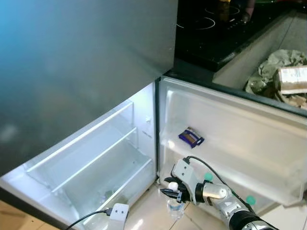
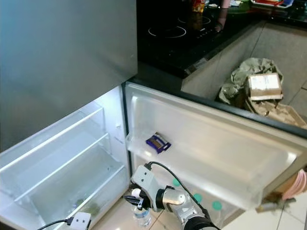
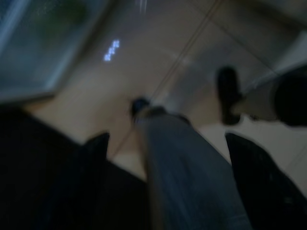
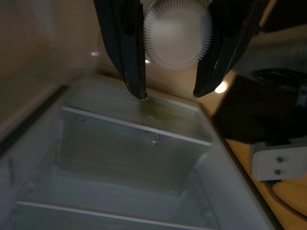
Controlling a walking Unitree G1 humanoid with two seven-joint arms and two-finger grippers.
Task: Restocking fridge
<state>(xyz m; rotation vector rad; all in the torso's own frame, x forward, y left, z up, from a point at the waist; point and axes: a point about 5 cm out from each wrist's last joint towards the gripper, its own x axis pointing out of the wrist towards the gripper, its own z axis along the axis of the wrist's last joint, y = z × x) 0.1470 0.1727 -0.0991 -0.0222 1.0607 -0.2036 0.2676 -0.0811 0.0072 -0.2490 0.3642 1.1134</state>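
The right gripper [image 1: 173,190] holds a water bottle [image 1: 175,206] by its white cap [image 4: 178,34], the 2 black fingers [image 4: 125,45] clamped either side; the bottle hangs upright, long axis vertical, low over the floor tiles [image 1: 153,211]; the open fridge [image 1: 91,158] lies to the robot's left of it, so the right arm is nearer; whether the left gripper [image 3: 168,143] is open cannot be told.
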